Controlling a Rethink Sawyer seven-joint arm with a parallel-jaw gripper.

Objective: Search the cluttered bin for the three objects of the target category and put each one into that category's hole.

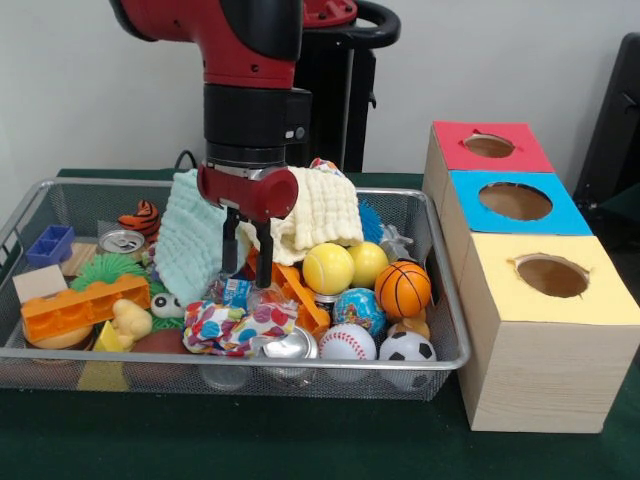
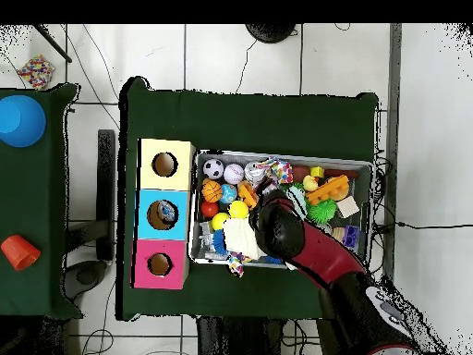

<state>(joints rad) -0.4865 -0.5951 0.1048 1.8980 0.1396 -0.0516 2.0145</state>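
Note:
The wire mesh bin [image 1: 150,352] is full of mixed toys. My gripper [image 1: 247,262] points down into its middle, fingers apart and open, tips low among the clutter. A mint green cloth [image 1: 188,240] lies at its left and a cream cloth [image 1: 318,212] at its right. Nothing shows between the fingers. Three boxes stand beside the bin, each with a hole in the top: red [image 1: 490,146], blue [image 1: 515,200], yellow [image 1: 552,275]. In the overhead view my arm [image 2: 286,236] covers the gripper above the bin [image 2: 277,154].
Balls fill the bin's right part: two yellow balls [image 1: 328,268], a basketball [image 1: 403,288], a globe ball [image 1: 358,308], a baseball [image 1: 347,342], a soccer ball [image 1: 407,348]. An orange brick [image 1: 85,305], cans [image 1: 123,240] and a patterned cloth [image 1: 235,328] lie left and front.

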